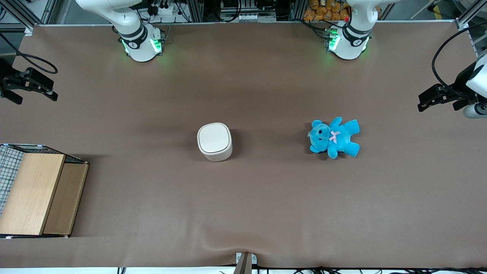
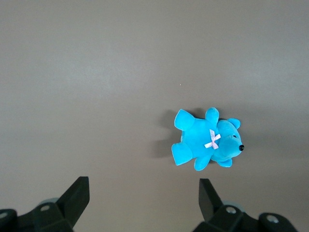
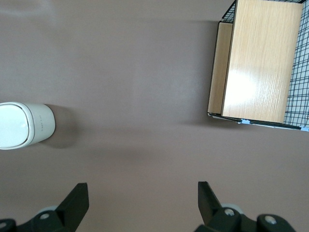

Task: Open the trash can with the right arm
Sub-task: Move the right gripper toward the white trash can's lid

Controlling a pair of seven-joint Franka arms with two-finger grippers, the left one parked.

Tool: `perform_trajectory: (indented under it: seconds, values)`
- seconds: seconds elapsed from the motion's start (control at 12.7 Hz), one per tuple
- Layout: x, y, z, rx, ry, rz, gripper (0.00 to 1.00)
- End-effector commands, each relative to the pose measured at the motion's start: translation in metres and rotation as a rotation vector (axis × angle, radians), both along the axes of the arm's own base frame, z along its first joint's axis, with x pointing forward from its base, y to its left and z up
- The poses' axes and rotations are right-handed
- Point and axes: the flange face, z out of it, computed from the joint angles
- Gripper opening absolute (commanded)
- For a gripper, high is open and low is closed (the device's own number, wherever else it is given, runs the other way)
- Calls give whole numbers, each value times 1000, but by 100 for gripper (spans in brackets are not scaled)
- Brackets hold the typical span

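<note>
Trash can (image 1: 214, 141): cream-white, rounded-square, standing upright near the centre of the front frame on the brown table cover (image 1: 243, 198). The flat lid lies closed and flush on the body. A soft shadow falls on the cover beside it. In the right wrist view the same trash can (image 3: 24, 125) is cut by the frame edge; its side wall and closed lid are visible, nothing touching it.

Right arm (image 1: 129, 26): base at the upper left of the front frame, green lights lit at the base ring. Its gripper (image 1: 28, 83) sits at the left edge of the front frame, above the table and well apart from the trash can. In the right wrist view the gripper (image 3: 142, 203) has its two black fingers (image 3: 77, 200) spread wide, with only bare table cover between them; it holds nothing.

Wooden box (image 1: 38, 194): light wood panels, with a wire grid beside it, at the lower left of the front frame, toward the working arm's end of the table and nearer the front camera than the trash can. It also shows in the right wrist view (image 3: 258, 58), well apart from the trash can.

Blue teddy bear (image 1: 334, 137): lying flat, pink bow on its chest, toward the parked arm's end of the table, well apart from the trash can. It also shows in the left wrist view (image 2: 207, 144).
</note>
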Motion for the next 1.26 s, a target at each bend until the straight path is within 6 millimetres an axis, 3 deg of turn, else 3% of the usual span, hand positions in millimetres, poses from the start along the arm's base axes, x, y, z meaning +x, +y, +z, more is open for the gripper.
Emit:
perform_trajectory:
  seconds: [0.0, 0.24, 0.47, 0.87, 1.18]
  values:
    - [-2, 2, 5, 3, -7, 9, 100]
    - [3, 21, 1, 13, -1, 40, 100]
    - [26, 43, -23, 59, 30, 57, 100]
    - [44, 168, -68, 56, 61, -21, 100]
    - [53, 256, -127, -6, 59, -6, 100]
